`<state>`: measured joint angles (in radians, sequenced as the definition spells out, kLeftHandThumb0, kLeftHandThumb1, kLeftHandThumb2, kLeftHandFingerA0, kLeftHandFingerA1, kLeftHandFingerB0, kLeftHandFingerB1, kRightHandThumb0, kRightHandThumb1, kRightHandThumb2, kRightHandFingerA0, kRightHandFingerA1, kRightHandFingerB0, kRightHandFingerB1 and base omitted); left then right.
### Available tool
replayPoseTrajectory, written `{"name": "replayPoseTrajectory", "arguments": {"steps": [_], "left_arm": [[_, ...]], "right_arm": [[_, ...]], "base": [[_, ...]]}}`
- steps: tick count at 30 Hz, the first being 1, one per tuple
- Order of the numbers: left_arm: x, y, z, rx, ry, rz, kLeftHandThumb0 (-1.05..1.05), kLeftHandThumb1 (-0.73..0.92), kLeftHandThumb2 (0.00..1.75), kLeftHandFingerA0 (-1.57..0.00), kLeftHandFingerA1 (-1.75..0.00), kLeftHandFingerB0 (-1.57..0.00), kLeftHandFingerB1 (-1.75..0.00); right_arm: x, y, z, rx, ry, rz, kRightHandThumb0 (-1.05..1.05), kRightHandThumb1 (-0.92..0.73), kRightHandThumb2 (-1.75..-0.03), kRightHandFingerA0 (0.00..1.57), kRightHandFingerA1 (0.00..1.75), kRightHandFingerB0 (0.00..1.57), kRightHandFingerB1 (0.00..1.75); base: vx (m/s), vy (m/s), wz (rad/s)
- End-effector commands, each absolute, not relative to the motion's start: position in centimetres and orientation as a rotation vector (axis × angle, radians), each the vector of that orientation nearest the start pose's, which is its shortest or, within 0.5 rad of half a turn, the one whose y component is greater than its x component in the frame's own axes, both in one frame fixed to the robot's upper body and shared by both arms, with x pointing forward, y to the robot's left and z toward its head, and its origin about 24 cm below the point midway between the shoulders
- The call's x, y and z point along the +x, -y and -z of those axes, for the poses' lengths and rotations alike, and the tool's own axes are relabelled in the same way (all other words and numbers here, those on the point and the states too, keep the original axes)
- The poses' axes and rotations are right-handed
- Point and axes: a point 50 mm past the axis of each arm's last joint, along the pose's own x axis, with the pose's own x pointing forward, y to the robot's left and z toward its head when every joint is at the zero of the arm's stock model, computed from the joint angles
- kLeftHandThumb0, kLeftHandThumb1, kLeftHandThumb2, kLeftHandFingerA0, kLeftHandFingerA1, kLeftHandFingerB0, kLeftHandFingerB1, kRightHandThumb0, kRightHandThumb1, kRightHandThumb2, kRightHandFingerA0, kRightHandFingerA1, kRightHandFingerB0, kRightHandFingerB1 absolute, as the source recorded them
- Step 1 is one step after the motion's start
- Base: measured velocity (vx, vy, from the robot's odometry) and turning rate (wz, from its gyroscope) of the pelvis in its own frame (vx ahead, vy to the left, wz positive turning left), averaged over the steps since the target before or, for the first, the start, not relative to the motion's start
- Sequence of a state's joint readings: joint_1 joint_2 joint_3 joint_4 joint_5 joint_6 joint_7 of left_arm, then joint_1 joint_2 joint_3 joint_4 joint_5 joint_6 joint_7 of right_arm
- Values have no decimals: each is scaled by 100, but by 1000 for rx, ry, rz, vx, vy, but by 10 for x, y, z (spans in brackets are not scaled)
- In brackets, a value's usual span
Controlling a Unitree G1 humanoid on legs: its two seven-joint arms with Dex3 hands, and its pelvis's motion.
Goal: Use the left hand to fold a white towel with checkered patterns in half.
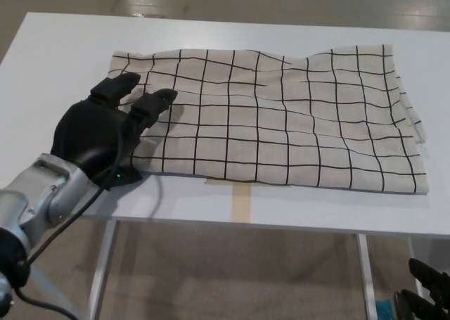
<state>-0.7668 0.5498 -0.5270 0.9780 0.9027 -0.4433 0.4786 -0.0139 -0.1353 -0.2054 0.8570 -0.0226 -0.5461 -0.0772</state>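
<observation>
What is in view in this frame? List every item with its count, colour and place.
towel: one, white with black checks, spread flat across the table's middle.
table: one, white, filling most of the view.
tape strip: one, tan, on the table's near edge below the towel.
floor: beige, beneath the table.
left robot hand: one, black, fingers apart over the towel's left edge.
right robot hand: one, black, partly visible at bottom right, below the table.

We note the white towel [281, 116] with black checked grid, lying flat across the white desk [63, 53], already doubled with layered edges showing at its right side, slight ripples along far edge, near-left corner hidden.
</observation>
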Motion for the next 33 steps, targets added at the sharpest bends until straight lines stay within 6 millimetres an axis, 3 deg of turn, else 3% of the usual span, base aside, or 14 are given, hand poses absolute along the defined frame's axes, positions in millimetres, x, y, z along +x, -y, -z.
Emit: {"name": "replayPoseTrajectory", "arguments": {"steps": [1,2,3,7,8,11,12,16,17,19,23,33], "left_arm": [[364,-188,-78,1610,485,195,-47,34,73,-1,-32,-4,-33],[365,-185,-75,1624,474,194,-49,33,71,-2,-38,-1,-35],[366,-183,-72,1638,460,196,-29,34,88,0,-49,0,-48],[368,-180,-70,1658,446,195,-29,34,88,0,-49,0,-48],[370,-176,-69,1658,426,195,-44,50,56,-35,-34,-30,-31],[374,-169,-68,1666,389,196,-43,49,55,-44,-35,-41,-34],[378,-164,-66,1724,332,206,-37,56,57,-82,-110,-82,-107],[380,-161,-65,1752,305,207,-37,56,57,-82,-110,-82,-107],[380,-159,-64,1744,275,194,-26,61,53,-72,-175,-57,-175],[382,-155,-63,1725,220,178,-21,63,52,-67,-175,-49,-173],[384,-156,-67,1713,208,174,-15,64,54,-72,-175,-49,-175],[386,-172,-81,1693,279,122,-18,64,57,-75,-175,-56,-171]], "right_arm": [[190,231,78,-117,-272,302,-48,-66,-61,46,40,42,37],[189,231,78,-111,-275,306,-48,-66,-60,46,40,42,37],[189,231,79,-104,-277,308,-49,-65,-60,46,39,42,37],[189,231,79,-95,-278,311,-49,-65,-60,46,39,42,37],[188,231,79,-94,-276,309,-49,-66,-61,46,39,42,37],[188,229,79,-91,-272,306,-50,-66,-61,46,39,42,37],[188,229,79,-88,-269,307,-50,-66,-61,46,39,42,37],[188,229,78,-87,-268,307,-50,-66,-61,46,39,42,37],[189,230,78,-87,-269,309,-50,-66,-60,46,39,42,36],[190,232,77,-89,-269,313,-49,-66,-60,46,39,42,36],[192,231,76,-93,-262,311,-48,-69,-60,47,41,43,37],[188,231,78,-94,-271,317,-48,-68,-61,48,42,46,38]], "base": [[0,0,0],[0,0,0],[0,0,0],[0,0,0],[0,0,0],[0,0,0],[0,0,0],[0,0,0],[0,0,0],[0,0,0],[0,0,0],[0,0,0]]}}
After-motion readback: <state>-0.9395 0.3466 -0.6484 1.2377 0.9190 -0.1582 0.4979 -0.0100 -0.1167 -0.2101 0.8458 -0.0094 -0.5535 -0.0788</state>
